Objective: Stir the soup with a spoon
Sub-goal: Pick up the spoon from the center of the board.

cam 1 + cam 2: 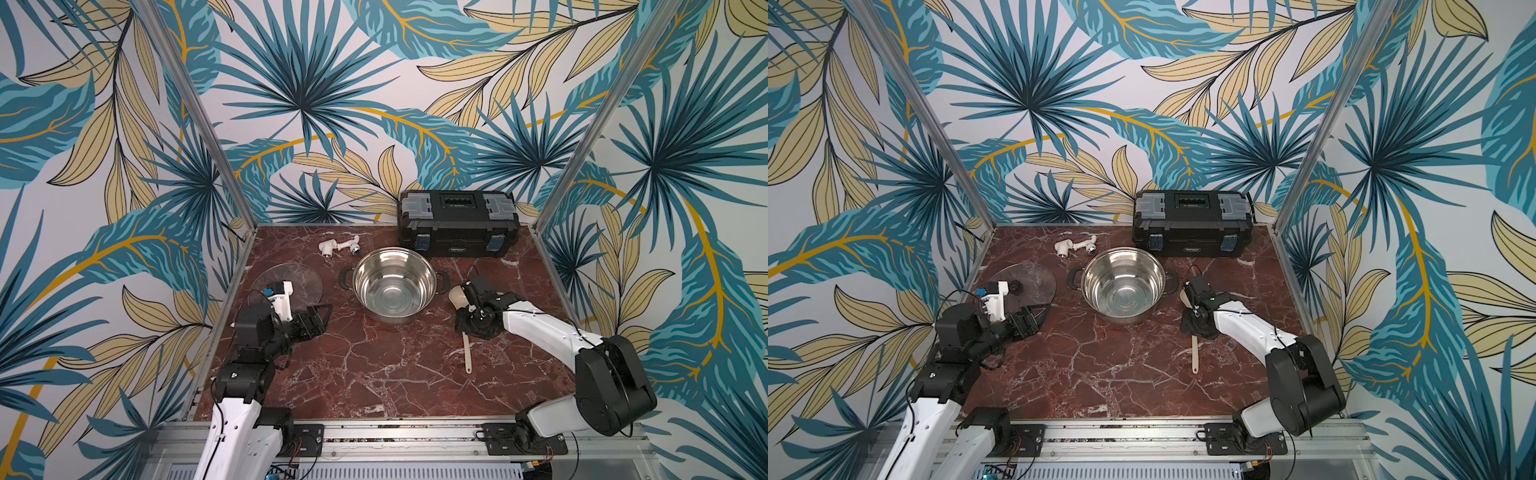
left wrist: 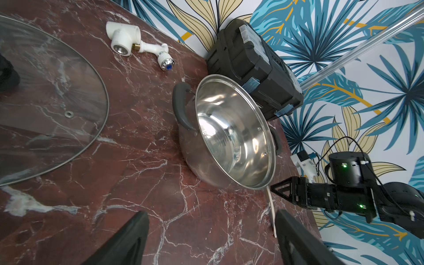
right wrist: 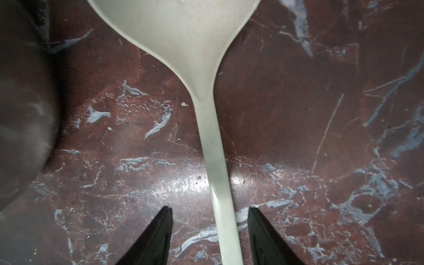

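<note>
The left gripper [image 2: 211, 213], fingers spread wide and empty, hangs over the marble table [image 1: 353, 365] beside the glass lid [image 1: 299, 278]. The steel pot [image 1: 392, 291] stands uncovered at centre. Just right of it the cream spoon [image 3: 213, 137] lies flat on the table. The right gripper [image 3: 210, 207] straddles the spoon's handle, fingers apart with gaps on both sides.

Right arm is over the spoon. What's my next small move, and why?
Probably close the right gripper on the spoon handle. In the right wrist view the handle lies flat on the table between the fingers, a gap on each side, so nothing is gripped yet. The pot stands uncovered beside it.
</note>
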You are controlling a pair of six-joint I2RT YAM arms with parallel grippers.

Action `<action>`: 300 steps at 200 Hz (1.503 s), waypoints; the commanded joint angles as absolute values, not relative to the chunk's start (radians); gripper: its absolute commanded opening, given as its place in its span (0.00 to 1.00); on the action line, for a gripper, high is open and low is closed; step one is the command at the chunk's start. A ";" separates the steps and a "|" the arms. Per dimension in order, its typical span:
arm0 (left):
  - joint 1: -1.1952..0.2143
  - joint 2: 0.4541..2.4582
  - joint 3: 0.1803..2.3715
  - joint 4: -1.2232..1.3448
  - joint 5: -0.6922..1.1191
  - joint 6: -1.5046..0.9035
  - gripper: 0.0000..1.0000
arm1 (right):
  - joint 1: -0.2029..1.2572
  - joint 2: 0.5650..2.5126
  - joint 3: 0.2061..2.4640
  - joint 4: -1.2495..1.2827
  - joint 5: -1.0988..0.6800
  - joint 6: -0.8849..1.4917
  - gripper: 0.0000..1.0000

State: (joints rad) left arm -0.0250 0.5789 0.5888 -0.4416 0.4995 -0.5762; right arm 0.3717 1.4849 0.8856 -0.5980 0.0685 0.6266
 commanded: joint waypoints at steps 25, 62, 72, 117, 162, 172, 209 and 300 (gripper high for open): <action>-0.054 0.549 0.551 -0.404 0.515 -0.593 0.89 | 0.390 1.549 0.880 -0.589 0.116 0.662 0.51; -0.063 0.546 0.551 -0.396 0.513 -0.594 0.89 | 0.396 1.589 0.894 -0.592 0.146 0.672 0.48; -0.063 0.546 0.551 -0.392 0.512 -0.594 0.89 | 0.395 1.595 0.897 -0.591 0.152 0.673 0.48; -0.067 0.548 0.549 -0.384 0.511 -0.600 0.89 | 0.396 1.639 0.922 -0.588 0.164 0.666 0.45; -0.072 0.546 0.554 -0.383 0.507 -0.606 0.89 | 0.396 1.658 0.915 -0.580 0.164 0.685 0.39; -0.073 0.546 0.554 -0.379 0.508 -0.608 0.89 | 0.395 1.651 0.910 -0.583 0.168 0.692 0.37; -0.082 0.548 0.564 -0.362 0.509 -0.613 0.89 | 0.395 1.626 0.909 -0.610 0.169 0.726 0.21; -0.189 0.600 0.585 -0.180 0.538 -0.628 0.89 | 0.395 1.376 0.954 -0.805 0.212 0.794 0.00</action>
State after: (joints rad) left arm -0.1375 0.5804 0.5735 -0.3077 0.5137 -0.6262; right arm 0.3920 1.4853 0.9287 -0.7227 0.2020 0.7624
